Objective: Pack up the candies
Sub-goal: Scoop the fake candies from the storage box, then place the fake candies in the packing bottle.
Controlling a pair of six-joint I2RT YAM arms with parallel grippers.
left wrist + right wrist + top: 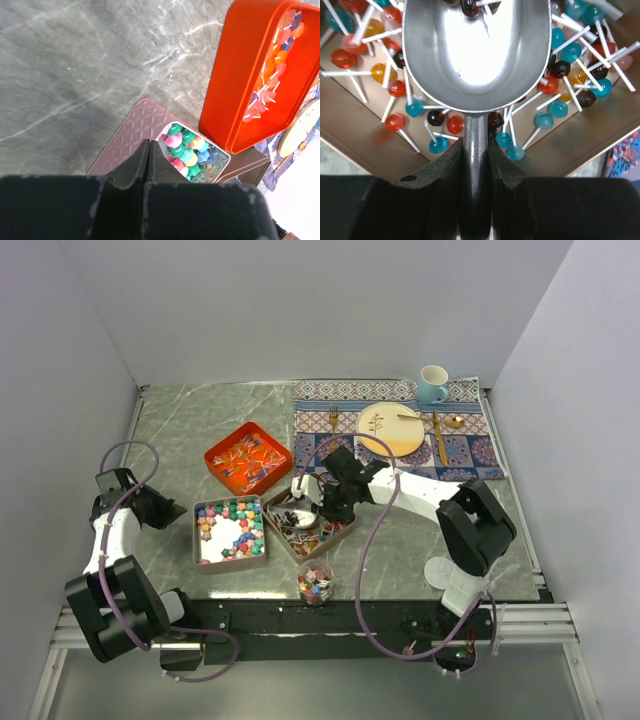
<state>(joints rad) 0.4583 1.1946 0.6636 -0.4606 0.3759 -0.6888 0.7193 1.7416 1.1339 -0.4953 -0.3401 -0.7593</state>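
My right gripper (325, 505) is shut on the handle of a metal scoop (476, 55) and holds it over a brown tray (345, 530) of lollipops (547, 112) with red, blue, orange and dark heads on white sticks. Dark lollipops lie at the scoop's far end. Chunky pink, green, yellow and blue candies (245, 520) ring a pinkish square tray (198, 558); they also show in the left wrist view (186, 149). My left gripper (170, 510) is shut and empty, just left of that tray; its fingertips (145, 150) sit short of the tray's quilted side.
An orange tray (222, 448) of lollipops stands behind the two trays and shows in the left wrist view (235, 90). A clear cup (315, 582) holding candies stands near the front edge. A placemat (470, 455) with plate (390, 430), mug (432, 385) and cutlery lies at the back right.
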